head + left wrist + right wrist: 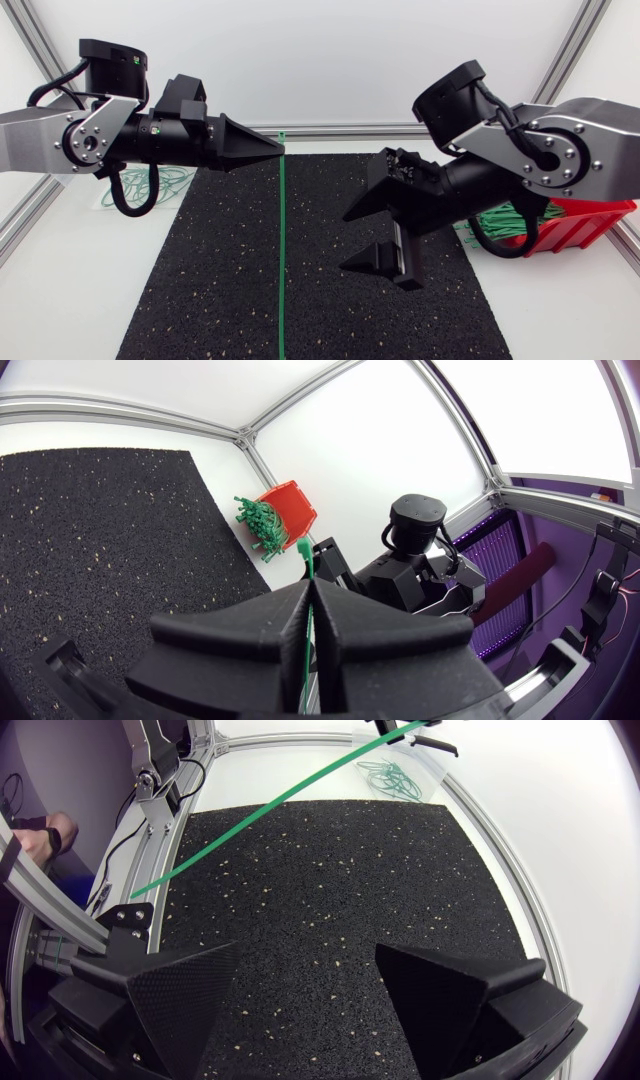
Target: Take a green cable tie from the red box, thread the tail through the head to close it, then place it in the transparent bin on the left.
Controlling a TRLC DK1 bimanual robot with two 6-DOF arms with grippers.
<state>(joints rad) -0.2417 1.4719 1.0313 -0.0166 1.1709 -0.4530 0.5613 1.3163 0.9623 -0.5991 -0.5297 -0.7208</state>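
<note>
Left gripper [276, 148]: fingers closed on the green cable tie [282, 250], pinched near one end. The transparent bin [108, 196], holding looped ties, sits below the left arm. The tie sticks out across and above the black mat [200, 290]. Right gripper [344, 243]: fingers spread wide, holding nothing, near the tie but apart from it. Red box [590, 222] at far right contains loose green ties.

Smooth green plastic cable tie [282, 250] between matt black left jaws; rough speckled black rubbery mat [200, 280] below; glossy red plastic box [600, 222]
</note>
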